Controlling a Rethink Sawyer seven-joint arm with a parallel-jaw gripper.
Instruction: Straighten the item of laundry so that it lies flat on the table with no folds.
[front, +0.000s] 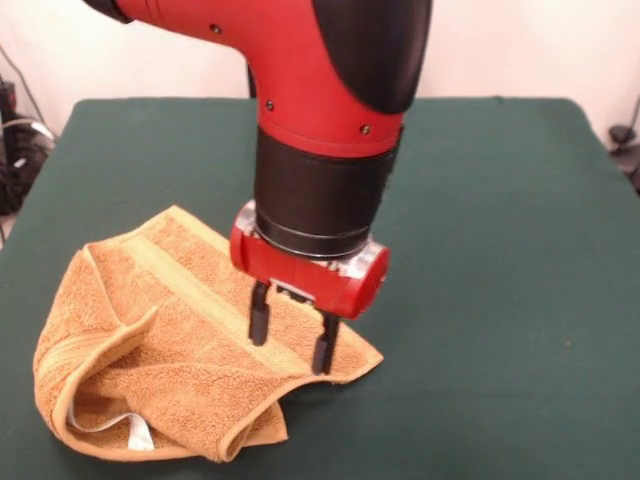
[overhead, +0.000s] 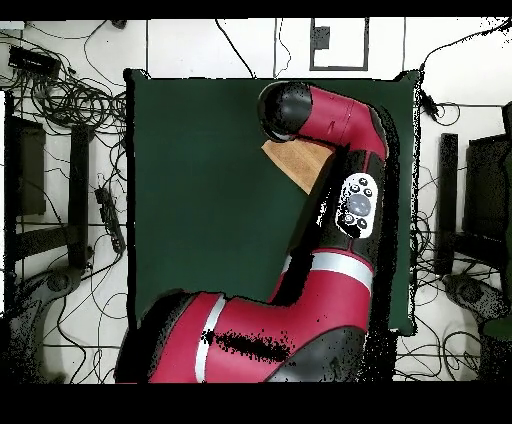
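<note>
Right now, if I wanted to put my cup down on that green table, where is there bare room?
In the front view the table is bare to the right of the towel and behind it, up to the far edge. The near left is crowded: the crumpled towel lies there, with the open tool hanging over its right corner.

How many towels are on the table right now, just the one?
1. The orange-tan towel lies crumpled on the green table, under the open hand. In the overhead view the arm covers most of it, so that view cannot confirm.
</note>
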